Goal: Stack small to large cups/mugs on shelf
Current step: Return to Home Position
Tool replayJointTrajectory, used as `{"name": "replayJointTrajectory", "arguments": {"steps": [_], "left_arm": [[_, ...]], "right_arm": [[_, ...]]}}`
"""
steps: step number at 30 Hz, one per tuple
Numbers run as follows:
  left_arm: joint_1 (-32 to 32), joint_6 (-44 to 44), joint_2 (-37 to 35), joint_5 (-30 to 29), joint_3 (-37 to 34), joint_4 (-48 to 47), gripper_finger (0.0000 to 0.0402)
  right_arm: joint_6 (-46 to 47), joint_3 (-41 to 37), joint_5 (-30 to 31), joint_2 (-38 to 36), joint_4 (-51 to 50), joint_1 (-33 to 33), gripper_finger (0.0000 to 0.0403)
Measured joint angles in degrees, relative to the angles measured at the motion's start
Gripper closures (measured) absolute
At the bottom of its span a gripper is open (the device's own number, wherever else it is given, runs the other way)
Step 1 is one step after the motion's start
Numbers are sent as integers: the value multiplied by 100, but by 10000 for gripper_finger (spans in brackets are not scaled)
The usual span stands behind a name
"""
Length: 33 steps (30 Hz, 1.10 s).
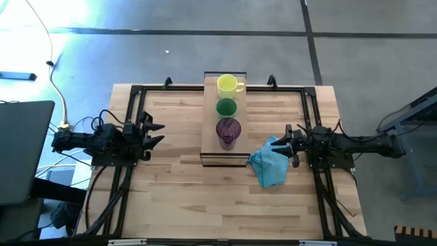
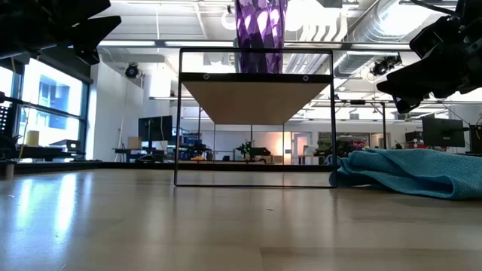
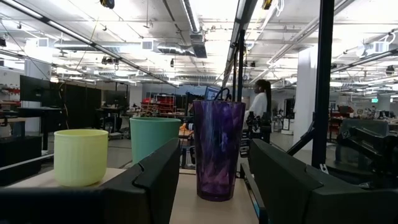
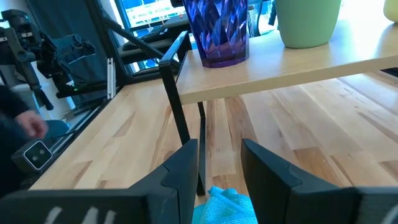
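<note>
Three vessels stand in a row on the shelf (image 1: 210, 147), each on its base: the yellow mug (image 1: 227, 85) at the far end, the green cup (image 1: 227, 107) in the middle, the purple tumbler (image 1: 228, 131) nearest. In the left wrist view they show as yellow mug (image 3: 81, 157), green cup (image 3: 155, 138) and purple tumbler (image 3: 218, 149). My left gripper (image 1: 158, 133) hovers open to the shelf's left. My right gripper (image 1: 287, 145) hovers open to its right, above a blue cloth (image 1: 271, 165). The right wrist view shows the tumbler (image 4: 216, 31) and green cup (image 4: 309, 22) on the shelf edge.
The blue cloth (image 2: 410, 170) lies crumpled on the slatted tabletop by the shelf's near right corner. The shelf stands on thin black legs (image 2: 178, 120). A black frame (image 1: 136, 96) borders the tabletop. A person (image 3: 258, 106) stands far off in the room.
</note>
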Motion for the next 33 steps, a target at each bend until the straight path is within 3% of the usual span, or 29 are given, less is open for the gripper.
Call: {"name": "replayJointTrajectory", "arguments": {"steps": [33], "left_arm": [[1, 0, 0, -1, 0, 1, 218]], "right_arm": [[-181, 0, 76, -2, -7, -2, 288]]}}
